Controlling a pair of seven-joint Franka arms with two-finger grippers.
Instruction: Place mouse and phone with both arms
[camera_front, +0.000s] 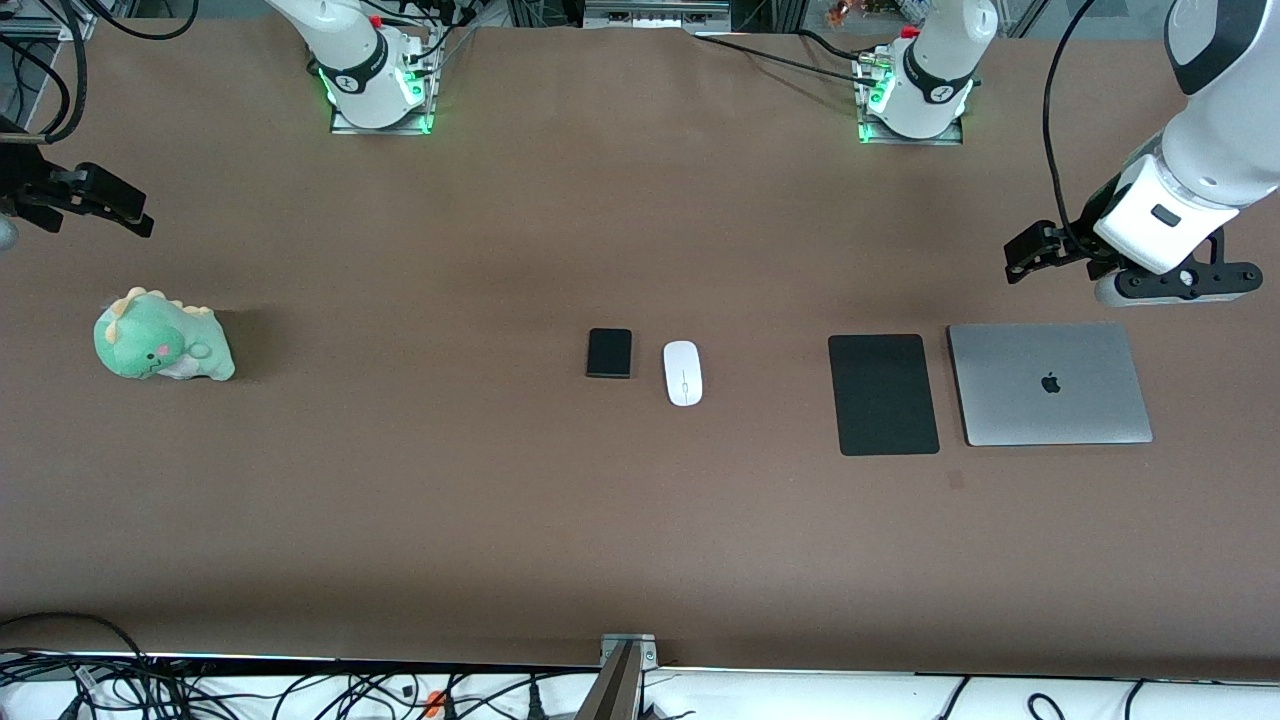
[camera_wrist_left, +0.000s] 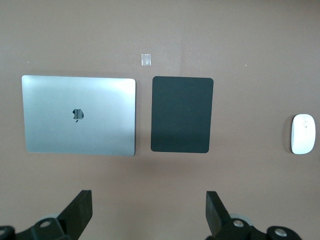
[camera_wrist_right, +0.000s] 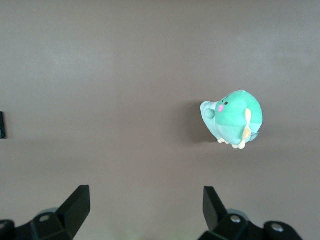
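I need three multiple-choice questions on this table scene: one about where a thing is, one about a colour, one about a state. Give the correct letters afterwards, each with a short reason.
1. What lies directly beside the mouse?
A. the phone
B. the laptop
C. the plush dinosaur

2. What colour is the pad beside the laptop?
A. white
B. black
C. green

3. How does the left pincer stand?
A. shut on the mouse
B. shut on nothing
C. open, holding nothing

Answers:
1. A: phone and mouse lie side by side at mid-table, with a small gap between them.
2. B: the pad is a flat black rectangle, lying on the side of the silver laptop toward the mouse.
3. C: the left wrist view shows the fingers wide apart over bare table near the laptop. The right pincer is equally open, up near the plush dinosaur.
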